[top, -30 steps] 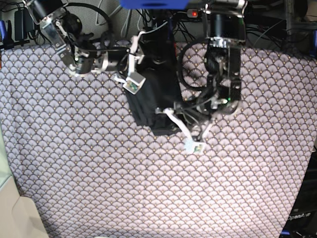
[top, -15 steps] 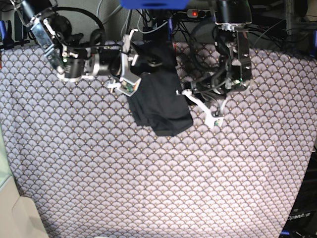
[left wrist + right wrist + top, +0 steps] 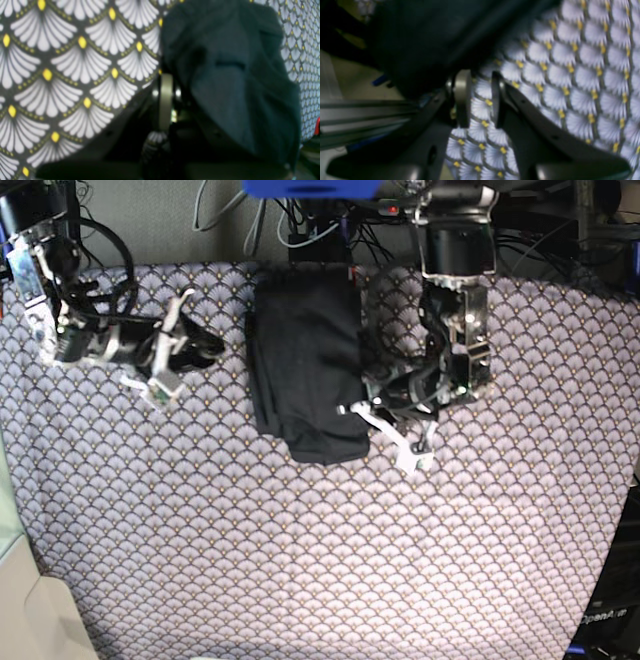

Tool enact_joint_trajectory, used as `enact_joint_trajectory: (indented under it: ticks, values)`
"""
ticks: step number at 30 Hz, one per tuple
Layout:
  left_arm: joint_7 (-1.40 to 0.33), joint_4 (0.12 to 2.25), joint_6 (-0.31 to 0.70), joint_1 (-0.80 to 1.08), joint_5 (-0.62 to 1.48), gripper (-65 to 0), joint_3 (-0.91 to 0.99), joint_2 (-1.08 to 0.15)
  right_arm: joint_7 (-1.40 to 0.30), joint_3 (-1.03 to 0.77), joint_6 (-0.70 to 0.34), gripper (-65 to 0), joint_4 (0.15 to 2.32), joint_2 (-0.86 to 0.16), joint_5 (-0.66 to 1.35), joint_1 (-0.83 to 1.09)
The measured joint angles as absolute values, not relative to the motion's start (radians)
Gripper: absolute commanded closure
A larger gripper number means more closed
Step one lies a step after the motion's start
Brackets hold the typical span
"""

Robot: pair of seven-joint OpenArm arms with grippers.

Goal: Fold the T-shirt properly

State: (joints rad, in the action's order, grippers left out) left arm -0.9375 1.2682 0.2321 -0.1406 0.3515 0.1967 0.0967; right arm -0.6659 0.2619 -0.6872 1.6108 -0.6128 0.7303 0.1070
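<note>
Left wrist view, nearest the camera: the left gripper (image 3: pixel 165 100) shows as one pale finger pad (image 3: pixel 165 100) seen edge-on, with no gap visible beside it, so the fingers are pressed together. Whether cloth is caught between them cannot be told; the dark fabric lies right against the pad's far side. Just beyond and to the right of the fingers rises the T-shirt (image 3: pixel 232 82), a black, soft mound of folded cloth with a short horizontal crease across its face. To the left of the fingers and past the mound's right edge lies the tablecloth (image 3: pixel 62 75), patterned in white fans with yellow dots.

Right wrist view, nearest the camera: the right gripper (image 3: pixel 481 98) has its two fingers spread apart, with bare patterned cloth showing in the gap and nothing held between them. The pale pad (image 3: pixel 462 97) stands on the left, the dark finger on the right. Beyond and to the left of the fingertips lies the black shirt, blurred, apart from both fingers.

Base view: the shirt lies as a folded, roughly rectangular bundle near the far edge of the table. The left gripper (image 3: pixel 372 412) sits at the bundle's near right corner, touching its edge. The right gripper (image 3: pixel 205 345) is held above the tablecloth beside the bundle's opposite side, apart from it.
</note>
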Motion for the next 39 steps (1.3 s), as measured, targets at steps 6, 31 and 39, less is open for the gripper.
enact_joint_trajectory:
  ticks: [6,31,39]
  values:
    - [-0.868,1.194,0.232,-0.181,0.341,0.0,0.191,0.123,-0.608,0.265,-0.685,-13.3,1.555,-0.579,0.729,0.189]
    - [-1.157,1.845,0.242,0.22,0.347,0.0,0.251,-0.058,-0.585,0.043,-0.684,-11.9,1.586,-0.645,0.719,0.389]
    - [-1.168,1.983,0.241,0.487,0.349,0.0,0.244,-0.094,-0.577,-0.192,-0.688,-8.3,1.727,-0.64,0.737,0.645]
